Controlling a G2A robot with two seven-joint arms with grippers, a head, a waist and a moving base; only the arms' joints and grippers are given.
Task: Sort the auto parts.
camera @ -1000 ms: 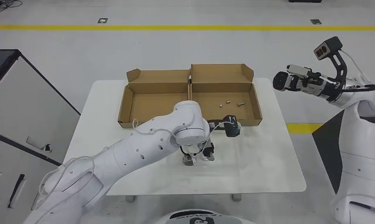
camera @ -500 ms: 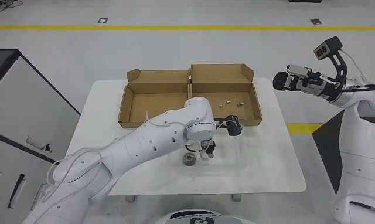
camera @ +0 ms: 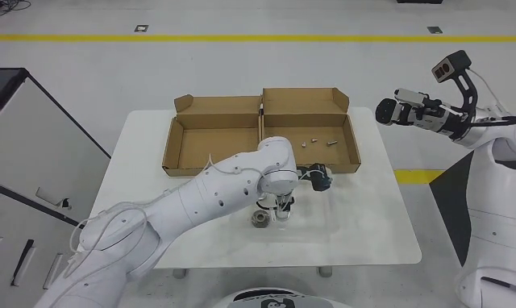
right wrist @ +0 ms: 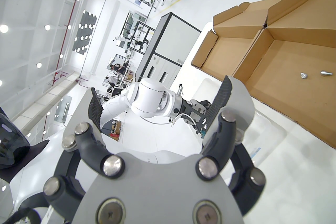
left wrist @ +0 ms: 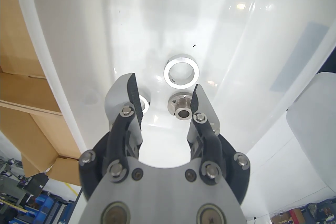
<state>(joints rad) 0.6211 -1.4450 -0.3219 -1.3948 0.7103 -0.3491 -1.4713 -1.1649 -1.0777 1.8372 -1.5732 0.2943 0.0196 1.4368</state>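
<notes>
Hovering low over the counter, centre of the top view: left end effector, jaws released, nothing held. The left wrist view shows a flanged metal hub standing bore-up in the gap between the fingers, close to one of them; can't tell if it touches. A plain ring collar lies just beyond the hub. A second ring is half hidden behind the other finger. All three sit close together, near the frame's centre in the top view.

Two open cardboard boxes stand side by side, upper centre of the top view. The right-hand box holds a few small screws; the left-hand box adjoins it.

Right end effector is also released, parked off the counter at the right edge of the top view.

My read: pick step, the ring just beyond the hub is the target, not yet grasped. Next move: centre on that ring, descend, clench on it without nudging the hub. Probably drop it in the left-hand box, since the screws already have the other one.
</notes>
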